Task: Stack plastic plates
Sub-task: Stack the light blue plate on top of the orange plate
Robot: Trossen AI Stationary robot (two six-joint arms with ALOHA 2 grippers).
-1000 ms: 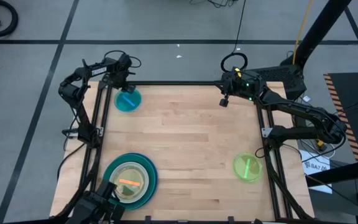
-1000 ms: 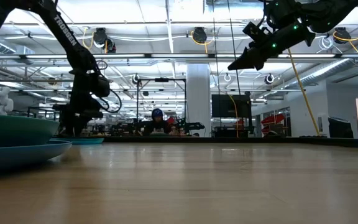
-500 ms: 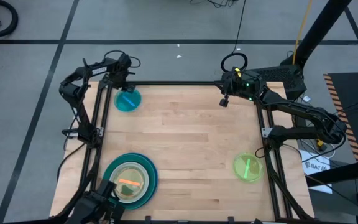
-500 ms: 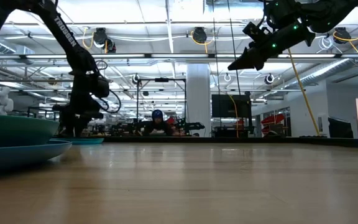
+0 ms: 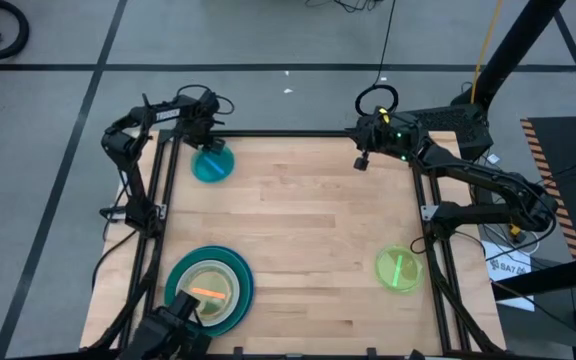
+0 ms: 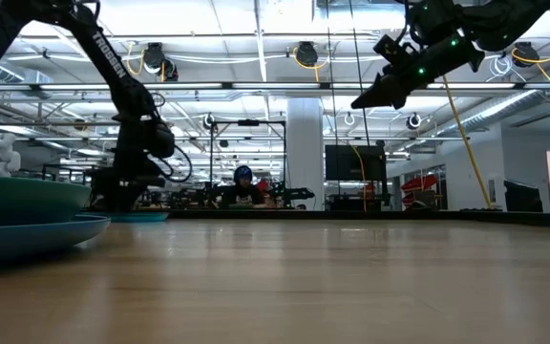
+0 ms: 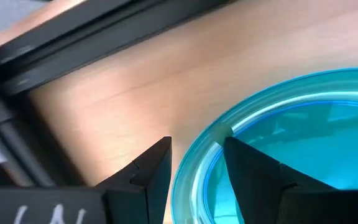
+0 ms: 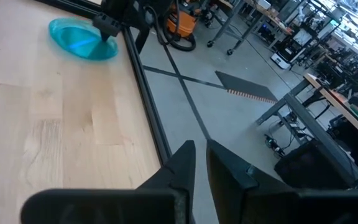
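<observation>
The left pincer point(image 5: 205, 143) stands at the far left corner of the light wooden bench point(image 5: 308, 240). Its two fingers are open astride the rim of the small translucent cyan plastic plate point(image 5: 213, 163), one finger inside the rim and one outside, as the left wrist view shows. The plate is not yet gripped and rests on the bench.

The step in hand appears to be getting hold of this plate's rim, to carry it to the stack. To do it well, the rim should be held firmly, the plate raised clear of the bench, kept near level, and lowered centred over the stack before release. A thin rim grip may let the plate swing or slip.

Nearer than the cyan plate, at the near left corner, stands the stack point(image 5: 209, 290): a large blue plastic plate at the bottom, a teal plate in it, and a pale plate on top with an orange mark at its centre.

Right of the cyan plate, the right pincer point(image 5: 361, 162) hangs above the far right corner, fingers nearly together, holding nothing.

Well right of the cyan plate, by the near right edge, lies the small lime green plastic plate point(image 5: 400, 268), not yet stacked.
</observation>
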